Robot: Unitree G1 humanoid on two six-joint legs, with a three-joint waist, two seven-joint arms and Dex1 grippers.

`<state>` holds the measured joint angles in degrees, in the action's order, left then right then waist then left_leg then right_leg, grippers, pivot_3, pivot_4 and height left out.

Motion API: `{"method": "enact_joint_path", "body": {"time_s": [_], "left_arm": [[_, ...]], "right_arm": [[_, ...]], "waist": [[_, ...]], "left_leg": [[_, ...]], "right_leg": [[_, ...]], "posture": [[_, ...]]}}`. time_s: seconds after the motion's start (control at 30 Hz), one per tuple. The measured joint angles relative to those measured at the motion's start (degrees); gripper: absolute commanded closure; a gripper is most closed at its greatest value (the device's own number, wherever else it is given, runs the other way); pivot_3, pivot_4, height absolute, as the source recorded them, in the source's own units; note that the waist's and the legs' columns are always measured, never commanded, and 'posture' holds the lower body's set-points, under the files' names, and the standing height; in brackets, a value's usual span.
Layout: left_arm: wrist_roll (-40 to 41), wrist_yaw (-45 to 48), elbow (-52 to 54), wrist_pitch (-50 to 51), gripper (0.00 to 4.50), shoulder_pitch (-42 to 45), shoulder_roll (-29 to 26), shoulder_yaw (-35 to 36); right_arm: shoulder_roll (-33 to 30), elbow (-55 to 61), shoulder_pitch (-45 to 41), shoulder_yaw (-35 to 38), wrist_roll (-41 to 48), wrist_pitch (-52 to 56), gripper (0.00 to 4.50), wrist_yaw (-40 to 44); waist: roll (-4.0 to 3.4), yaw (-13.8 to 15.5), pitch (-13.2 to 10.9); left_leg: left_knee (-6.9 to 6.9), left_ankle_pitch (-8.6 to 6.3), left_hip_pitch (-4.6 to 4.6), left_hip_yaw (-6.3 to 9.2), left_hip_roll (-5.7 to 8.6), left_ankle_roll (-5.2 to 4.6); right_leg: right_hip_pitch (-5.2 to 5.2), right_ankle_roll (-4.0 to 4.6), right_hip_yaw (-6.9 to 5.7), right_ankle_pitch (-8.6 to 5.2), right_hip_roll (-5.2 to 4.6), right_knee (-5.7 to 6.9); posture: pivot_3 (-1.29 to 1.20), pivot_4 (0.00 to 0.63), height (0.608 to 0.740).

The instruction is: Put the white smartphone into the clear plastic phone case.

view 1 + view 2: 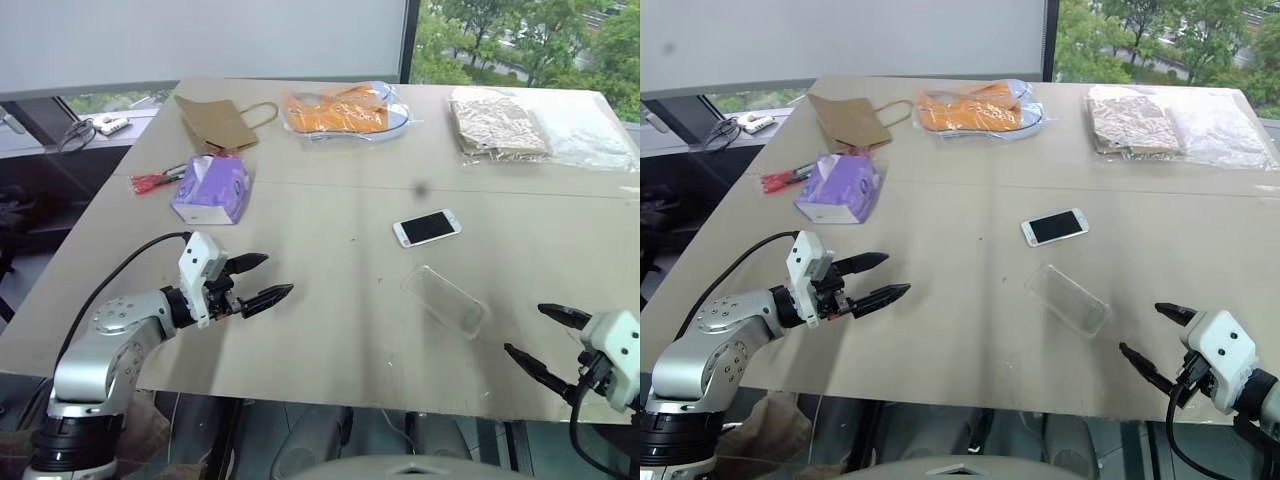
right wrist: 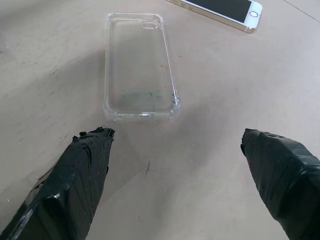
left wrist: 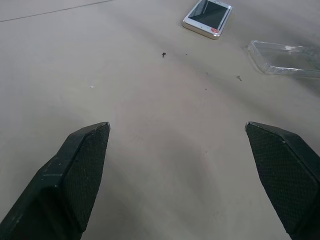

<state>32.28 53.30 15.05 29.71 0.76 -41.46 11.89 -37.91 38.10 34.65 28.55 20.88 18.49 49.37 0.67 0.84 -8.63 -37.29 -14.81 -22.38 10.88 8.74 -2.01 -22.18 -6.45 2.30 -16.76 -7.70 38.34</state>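
1. Left gripper point(image 1: 257, 281) hovers over the table point(image 1: 330, 330) at about 8 o'clock, jaws wide and holding nothing, aimed across the bare surface toward the middle.
2. Beyond it, at 10 o'clock, lie a purple tissue pack point(image 1: 211, 188), a red item point(image 1: 152, 181) and a brown paper bag point(image 1: 215, 122); none of them matters to the task.
3. An orange item in a clear bag point(image 1: 340, 110) sits at 12 o'clock, with more bagged goods point(image 1: 500, 125) at 1 o'clock.
4. The phone point(image 1: 427, 227) lies flat and screen up just right of centre, untouched.
5. The case point(image 1: 446, 301) lies open side up near the phone, at its 5 o'clock, apart from it with bare table between them.
6. Right gripper point(image 1: 548, 336) hangs at the table's near edge at 4 o'clock, jaws wide and empty, pointing at the case's near short end.
7. Step in hand, as I judge it: the approach, nothing grasped yet. The next move likely calls for one gripper to reach the phone and pinch it by its long edges, while the other steadies the light case, which could slide when pressed.
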Motion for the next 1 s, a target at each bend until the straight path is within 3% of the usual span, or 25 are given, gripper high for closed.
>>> {"method": "enact_joint_path", "body": {"time_s": [0.1,0.3,0.47,0.6,0.8,0.87,0.9,0.93,1.0], "left_arm": [[0.11,1.31,0.32,0.34,0.02,2.48,-0.01,-1.91],[-3.25,7.92,2.7,0.8,0.02,22.45,1.7,-18.38],[-10.05,13.09,-6.23,-0.51,0.02,36.69,9.1,-31.86],[-16.53,20.38,-19.94,-7.46,0.02,45.14,17.37,-41.85],[-25.47,24.88,-36.56,-19.53,2.73,49.84,23.9,-48.17],[-28.86,25.38,-41.84,-23.51,3.26,50.92,25.71,-50.01],[-29.95,25.8,-43.47,-25.13,4.05,51.22,26.6,-50.38],[-30.7,26.07,-44.57,-26.35,4.46,51.66,27.25,-50.56],[-32.28,26.24,-46.75,-29.01,4.49,52.87,28.16,-50.65]], "right_arm": [[1.0,0.06,0.57,0.58,1.37,-0.79,0.0,0.46],[2.44,7.09,3.31,1.25,7.37,-2.86,0.0,2.71],[1.73,9.4,8.47,3.42,7.13,-2.29,0.0,2.95],[2.41,10.83,14.55,7.89,6.97,-2.62,0.0,4.07],[4.5,11.02,17.23,12.05,8.74,-3.79,0.0,4.61],[4.8,11.33,17.26,12.86,9.93,-3.81,0.0,4.6],[4.89,11.59,17.24,12.89,10.25,-3.84,0.0,4.6],[4.91,11.72,17.23,12.89,10.49,-3.86,0.0,4.59],[5.0,11.86,17.17,12.89,10.56,-3.98,0.0,4.52]], "waist": [[0.02,0.27,-0.01],[0.02,1.28,0.0],[0.03,1.2,-0.01],[0.08,1.12,-0.03],[0.12,-0.03,-0.06],[0.13,-0.05,-0.06],[0.14,-0.03,-0.06],[0.14,0.01,-0.06],[0.14,0.02,-0.02]], "left_leg": [[-0.01,0.0,-0.04,0.05,0.0,0.0],[-0.12,0.01,-0.07,0.2,0.05,0.02],[-0.12,0.02,-0.14,0.2,0.06,0.01],[-0.12,0.02,-0.21,0.22,0.06,0.0],[-0.12,0.01,-0.24,0.25,0.05,0.0],[-0.13,0.01,-0.24,0.25,0.05,-0.01],[-0.13,0.01,-0.24,0.27,0.05,-0.01],[-0.14,0.01,-0.24,0.29,0.06,-0.01],[-0.15,0.01,-0.24,0.33,0.06,-0.01]], "right_leg": [[0.01,0.0,-0.07,0.0,-0.01,-0.01],[0.13,-0.01,-0.26,0.02,-0.01,-0.08],[0.14,-0.01,-0.28,0.02,0.03,-0.16],[0.15,-0.02,-0.33,0.01,0.05,-0.3],[0.14,-0.03,-0.36,0.01,0.03,-0.32],[0.15,-0.03,-0.37,0.02,0.04,-0.32],[0.16,-0.04,-0.37,0.01,0.04,-0.32],[0.17,-0.04,-0.39,0.01,0.03,-0.33],[0.2,-0.05,-0.45,0.01,0.03,-0.33]], "posture": [[0.0,0.15,0.74],[0.0,0.15,0.74],[0.0,0.15,0.74],[0.0,0.15,0.74],[0.0,0.15,0.74],[0.0,0.15,0.74],[0.0,0.15,0.74],[0.0,0.15,0.74],[0.0,0.15,0.74]]}}
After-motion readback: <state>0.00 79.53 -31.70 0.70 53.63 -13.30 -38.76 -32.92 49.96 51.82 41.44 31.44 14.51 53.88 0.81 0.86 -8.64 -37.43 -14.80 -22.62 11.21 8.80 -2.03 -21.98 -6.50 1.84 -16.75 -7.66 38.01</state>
